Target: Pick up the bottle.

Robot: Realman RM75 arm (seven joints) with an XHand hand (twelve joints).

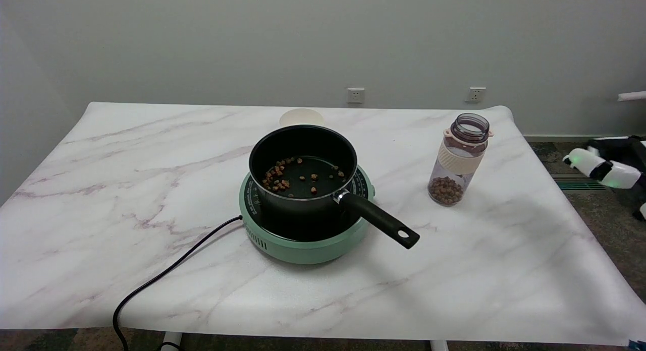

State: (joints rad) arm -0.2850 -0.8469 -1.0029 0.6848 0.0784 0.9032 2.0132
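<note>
Head view, one frame. Worktop [126, 179]: white marble-pattern sheet w/ faint pink-grey veins, filling most of the view; grey wall behind w/ two sockets [355, 95].

Bottle [458, 159]: clear, purple-tinted, upright, uncapped, wide mouth open at top; cream collar and cream band around upper body. Brown pellets [445, 189] fill only its base. Stands on the worktop's right part, to the right of the pot handle and well apart from it; nothing touches it.

Green hotplate [303, 245]: round, mint-coloured, near centre of worktop. Black cord [166, 273] runs from its left side toward the near-left edge and drops off the worktop.

Black pot [303, 164]: sits on the hotplate, no lid; scattered brown pellets on its floor, mostly left of centre. Its black handle [378, 219] points toward lower right, past the hotplate rim, w/ a hanging hole at the tip.

Cream disc [302, 118]: pale round item on the worktop just behind the pot, partly hidden by the pot rim; cannot tell what it is.

Right hand [613, 164]: at the far right edge of the view, off the worktop's side, above the floor; black-and-white w/ green glow on the white parts. Well apart from the bottle; holds nothing visible. Partly cut by the frame edge, so how far its fingers are spread cannot be told.
</note>
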